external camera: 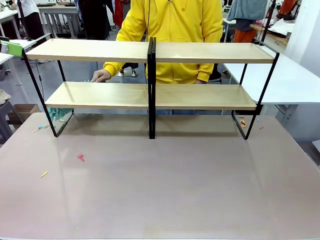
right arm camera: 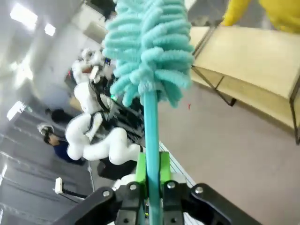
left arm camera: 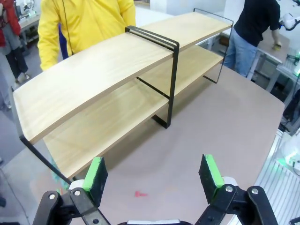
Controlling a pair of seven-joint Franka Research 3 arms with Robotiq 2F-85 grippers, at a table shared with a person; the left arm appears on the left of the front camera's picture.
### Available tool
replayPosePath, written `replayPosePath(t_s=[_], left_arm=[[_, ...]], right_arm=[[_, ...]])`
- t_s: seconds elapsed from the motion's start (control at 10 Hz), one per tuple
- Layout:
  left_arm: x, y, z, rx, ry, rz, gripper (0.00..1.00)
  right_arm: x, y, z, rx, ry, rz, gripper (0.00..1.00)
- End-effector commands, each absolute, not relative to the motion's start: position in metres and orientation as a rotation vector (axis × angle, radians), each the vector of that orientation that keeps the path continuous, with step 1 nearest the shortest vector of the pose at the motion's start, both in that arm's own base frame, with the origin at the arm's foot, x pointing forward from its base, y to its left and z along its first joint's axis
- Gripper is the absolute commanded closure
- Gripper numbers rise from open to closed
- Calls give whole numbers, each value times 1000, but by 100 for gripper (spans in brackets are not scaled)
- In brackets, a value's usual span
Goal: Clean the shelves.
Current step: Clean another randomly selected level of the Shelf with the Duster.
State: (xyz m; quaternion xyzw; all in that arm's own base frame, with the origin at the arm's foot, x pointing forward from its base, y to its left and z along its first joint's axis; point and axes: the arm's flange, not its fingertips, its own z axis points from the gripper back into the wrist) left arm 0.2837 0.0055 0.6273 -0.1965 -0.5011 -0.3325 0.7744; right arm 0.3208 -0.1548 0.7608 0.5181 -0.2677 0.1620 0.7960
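Observation:
The shelves stand across the far half of the table: two long light-wood boards on a thin black frame with a black centre post. From the left wrist view I look along the shelves from one end, and my left gripper hangs open over the table short of them, nothing between its green pads. My right gripper is shut on the teal handle of a fluffy teal duster, held up in the air, with the shelves off to one side.
A person in a yellow hoodie stands behind the shelves, one hand at the lower board's left part. Teal fluff shows under that board's left end. Small pink and yellow scraps lie on the table.

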Motion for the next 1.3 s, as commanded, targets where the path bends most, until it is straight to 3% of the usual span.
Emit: replayPosePath(t_s=[0.0, 0.4, 0.5, 1.2], left_arm=[[285, 5, 626, -426, -1088, -719, 0], [285, 5, 626, -426, -1088, -719, 0], [285, 5, 626, -426, -1088, -719, 0], [285, 5, 626, -426, -1088, -719, 0]], right_arm=[[284, -131, 705, 1137, -635, 220, 87], [238, -113, 646, 1192, -727, 124, 87], [253, -138, 652, 1204, -612, 145, 87], [253, -138, 652, 1204, -612, 145, 87]])
